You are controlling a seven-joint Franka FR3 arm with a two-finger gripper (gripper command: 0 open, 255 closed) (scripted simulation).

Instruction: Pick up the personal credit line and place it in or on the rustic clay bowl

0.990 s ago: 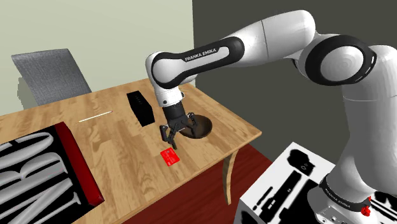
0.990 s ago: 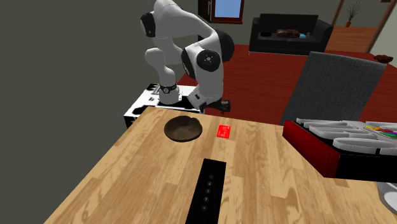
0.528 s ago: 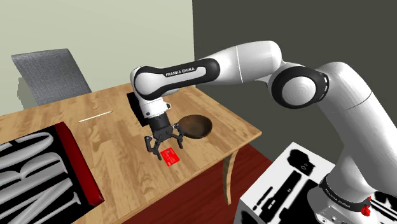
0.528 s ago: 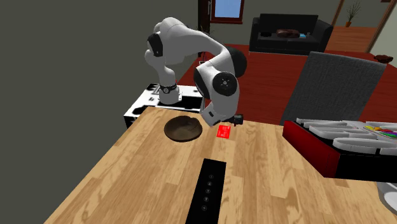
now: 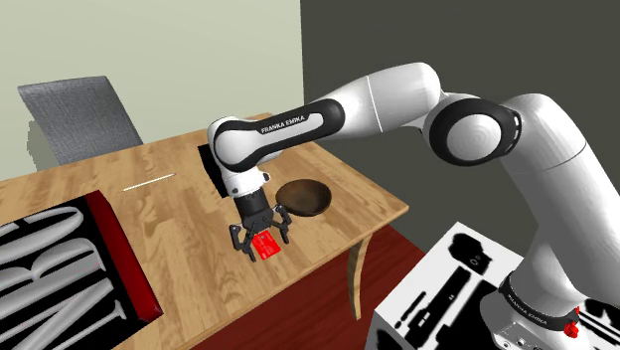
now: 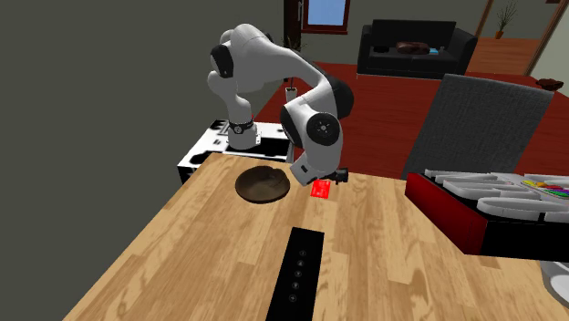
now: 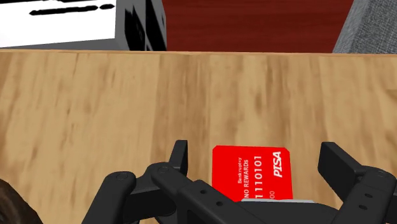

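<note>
The arm [image 5: 288, 123] reads "FRANKA EMIKA"; the red card [image 7: 253, 173] reads "NO REWARDS", "1110101", "PISA".

A wooden table [image 6: 201, 264] bears a black remote [image 6: 296, 269] and red box [image 6: 447, 210]; grey chair [image 6: 479, 119] beside.

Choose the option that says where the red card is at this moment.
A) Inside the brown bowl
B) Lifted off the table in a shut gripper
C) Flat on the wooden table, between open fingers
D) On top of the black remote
C: in the wrist view the red card lies flat on the wooden table, and the fingers of the gripper stand apart on either side without touching it.
</note>
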